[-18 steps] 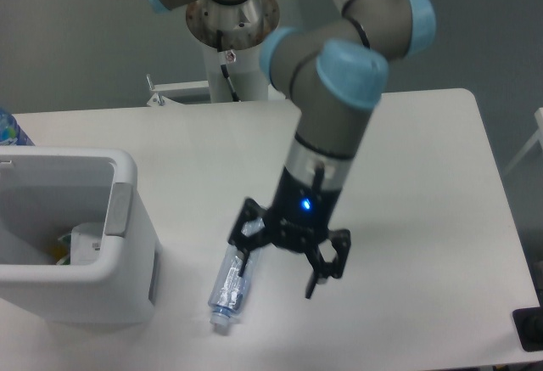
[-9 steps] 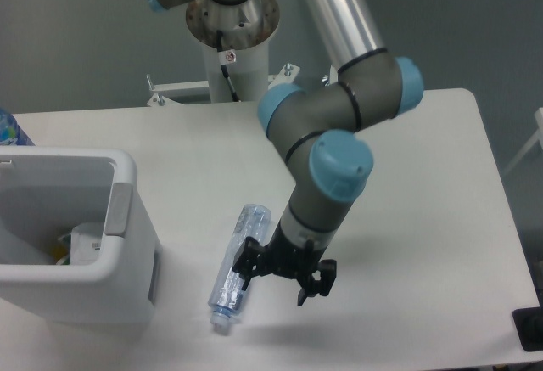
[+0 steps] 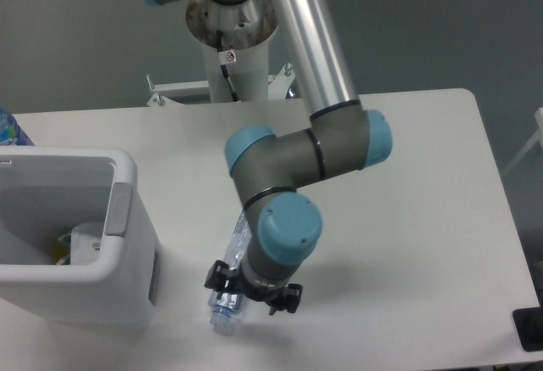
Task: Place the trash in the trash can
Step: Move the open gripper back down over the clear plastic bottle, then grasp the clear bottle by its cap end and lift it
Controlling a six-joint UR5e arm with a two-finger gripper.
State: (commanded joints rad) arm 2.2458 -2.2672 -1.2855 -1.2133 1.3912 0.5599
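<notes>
Bin: we see one white piece already inside.
Bottle: still on the surface.
Claw: still above it; we cannot tell its state.

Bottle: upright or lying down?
Lying down: the bottle rests lengthwise on the table, white cap toward the camera, beside the trash can.

The bottle is showing clear, glossy bluish plastic with a white cap. Just beside it, the trash can is looking like smooth white plastic. The worktop is appearing matt white, and the arm's tube is gleaming as polished metal.
</notes>
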